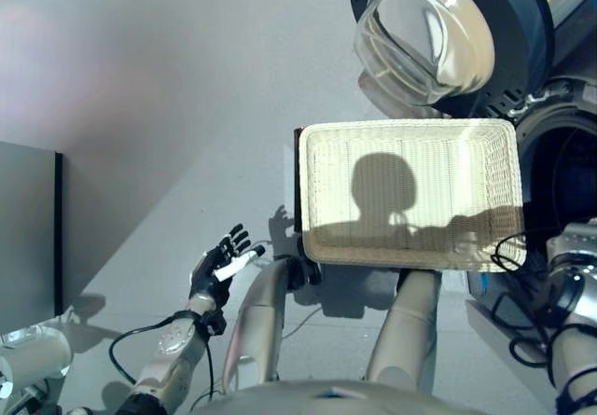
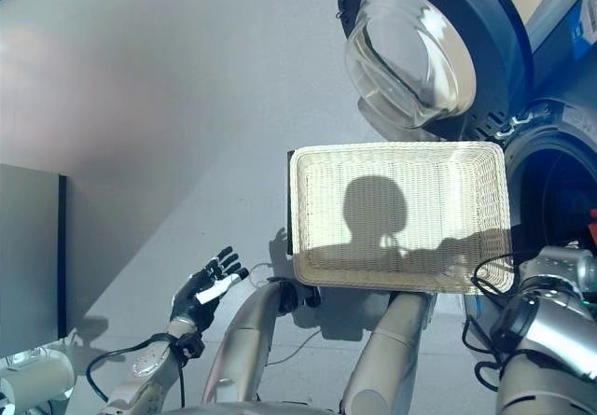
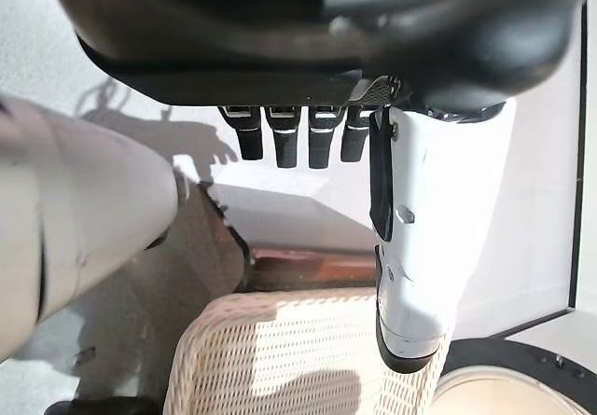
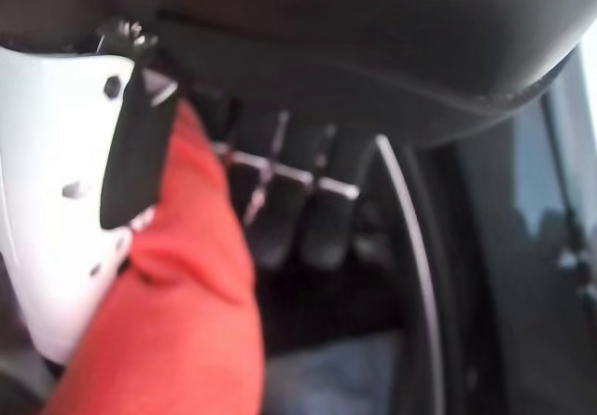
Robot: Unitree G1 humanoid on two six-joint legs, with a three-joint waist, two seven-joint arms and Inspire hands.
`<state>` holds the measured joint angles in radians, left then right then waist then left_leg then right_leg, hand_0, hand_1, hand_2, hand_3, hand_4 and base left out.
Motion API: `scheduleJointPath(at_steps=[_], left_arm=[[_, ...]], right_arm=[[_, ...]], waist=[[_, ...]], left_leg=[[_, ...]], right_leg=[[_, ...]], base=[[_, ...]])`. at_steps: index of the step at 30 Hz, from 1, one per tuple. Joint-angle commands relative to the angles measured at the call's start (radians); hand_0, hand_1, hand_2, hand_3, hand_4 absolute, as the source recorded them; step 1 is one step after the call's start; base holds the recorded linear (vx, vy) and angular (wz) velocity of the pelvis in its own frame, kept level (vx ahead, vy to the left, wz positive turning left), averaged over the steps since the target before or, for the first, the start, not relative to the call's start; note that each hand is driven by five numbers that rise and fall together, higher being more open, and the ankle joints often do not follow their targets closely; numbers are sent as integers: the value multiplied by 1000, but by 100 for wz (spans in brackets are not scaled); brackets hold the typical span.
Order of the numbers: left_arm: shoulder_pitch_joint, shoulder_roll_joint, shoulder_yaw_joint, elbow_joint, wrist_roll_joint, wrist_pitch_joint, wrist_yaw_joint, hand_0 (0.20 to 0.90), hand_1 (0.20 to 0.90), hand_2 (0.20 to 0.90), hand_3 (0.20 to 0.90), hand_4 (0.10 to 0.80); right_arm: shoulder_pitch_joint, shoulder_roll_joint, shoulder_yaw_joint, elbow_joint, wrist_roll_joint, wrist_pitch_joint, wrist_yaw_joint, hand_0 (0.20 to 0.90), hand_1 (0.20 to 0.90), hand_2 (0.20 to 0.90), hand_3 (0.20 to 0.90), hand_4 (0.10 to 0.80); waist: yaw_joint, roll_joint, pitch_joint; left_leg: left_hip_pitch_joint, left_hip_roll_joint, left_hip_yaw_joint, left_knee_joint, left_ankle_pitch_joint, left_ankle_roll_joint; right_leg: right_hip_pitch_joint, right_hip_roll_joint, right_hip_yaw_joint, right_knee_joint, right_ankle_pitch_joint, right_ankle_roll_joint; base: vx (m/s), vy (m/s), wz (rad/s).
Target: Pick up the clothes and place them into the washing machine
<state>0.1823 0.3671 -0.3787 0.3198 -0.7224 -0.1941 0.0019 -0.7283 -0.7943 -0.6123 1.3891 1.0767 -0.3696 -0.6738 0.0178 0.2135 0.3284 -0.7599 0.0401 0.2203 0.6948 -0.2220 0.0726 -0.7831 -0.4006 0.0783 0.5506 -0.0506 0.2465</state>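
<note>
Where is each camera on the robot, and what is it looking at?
Left eye view: on the head, looking down at the empty white wicker basket and the left hand.
Right eye view: beside it, same scene, with the washing machine's round glass door.
Left wrist view: on the left wrist, past straight fingers to that basket.
Right wrist view: right hand pinching red cloth at the dark drum.

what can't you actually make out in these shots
- Right hand: cut off by the head views' right edge; only its wrist view shows it gripping red cloth.
- Washing machine drum: dark in both head views, contents unreadable.
- Cloth's full shape: cut off by the right wrist view's edge.
- Basket: shadow covers part of its floor.
</note>
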Motion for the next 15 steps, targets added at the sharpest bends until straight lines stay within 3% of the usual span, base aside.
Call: scheduleJointPath(at_steps=[1, 2, 3, 7, 10, 15], left_arm=[[55, 24, 42, -37, -20, -34, 8, 900, 900, 900, 900, 800], [53, 21, 42, -37, -22, -33, 7, 900, 900, 900, 900, 800], [50, 24, 42, -36, -24, -34, 8, 900, 900, 900, 900, 800], [45, 27, 53, -27, -31, -36, 15, 900, 900, 900, 900, 800], [44, 24, 66, -22, -41, -38, 19, 900, 900, 900, 900, 800], [40, 25, 72, -19, -60, -48, 18, 900, 900, 900, 900, 800]], right_arm=[[67, -157, 29, 12, 28, -95, -21, 230, 230, 230, 230, 322], [72, -154, 28, 7, 30, -93, -15, 359, 359, 359, 359, 414], [74, -148, 29, 12, 31, -94, -14, 900, 900, 900, 900, 800], [72, -122, 41, 5, 37, -106, -4, 900, 900, 900, 900, 800], [68, -107, 50, 5, 33, -99, 3, 900, 900, 900, 900, 800], [56, -49, 68, -15, 23, -97, 9, 900, 900, 900, 900, 800]], waist=[[-14, 13, -64], [-17, 13, -64], [-15, 15, -65], [-18, 12, -64], [-7, 7, -76], [-2, -19, -70]], left_leg=[[41, 49, -87, -113, 45, -98], [41, 48, -86, -114, 45, -98], [42, 48, -86, -116, 45, -97], [31, 50, -74, -124, 68, -94], [42, 41, -94, -151, 60, -100], [70, 33, -87, -244, 122, -96]], right_leg=[[-46, 60, -33, 72, -63, -106], [-48, 61, -32, 71, -62, -106], [-48, 61, -32, 71, -61, -106], [-50, 57, -45, 60, -36, -114], [-31, 61, -43, 38, -41, -104], [29, 64, -79, -73, 30, -98]], base=[[10, 7, -8], [-5, 5, -12], [5, -4, -14], [-25, -3, -4], [34, 0, 0], [-40, -14, -3]])
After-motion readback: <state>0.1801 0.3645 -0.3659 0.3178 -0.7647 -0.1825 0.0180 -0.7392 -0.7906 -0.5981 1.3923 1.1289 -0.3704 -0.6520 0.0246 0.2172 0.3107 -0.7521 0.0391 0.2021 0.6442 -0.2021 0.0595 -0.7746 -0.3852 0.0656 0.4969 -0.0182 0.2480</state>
